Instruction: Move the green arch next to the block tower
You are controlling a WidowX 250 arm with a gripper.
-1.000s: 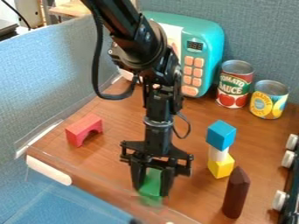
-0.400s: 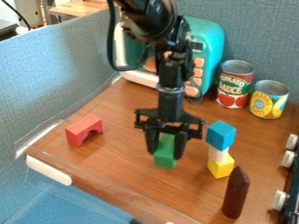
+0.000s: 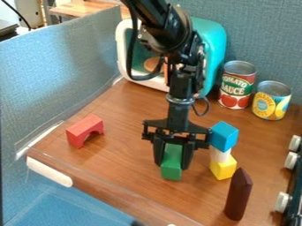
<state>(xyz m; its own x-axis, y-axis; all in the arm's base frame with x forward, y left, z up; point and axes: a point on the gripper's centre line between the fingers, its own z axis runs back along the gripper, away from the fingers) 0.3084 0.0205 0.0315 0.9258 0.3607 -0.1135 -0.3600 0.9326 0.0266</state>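
Toward the near edge of the counter [image 3: 121, 161], the gripper [image 3: 173, 165] has the green arch [image 3: 171, 172] clamped by opposite sides, presumably to keep it steady for placing. The arch is just left of the block tower [image 3: 222, 168], apart from its yellow base. The gripper's crosspiece meets the tower's blue top in view; contact cannot be confirmed. Further sideways travel risks toppling the stack.

Wooden table [image 3: 126, 165] with blocks [image 3: 223, 168], cans [image 3: 235, 90], microwave [image 3: 213, 44]
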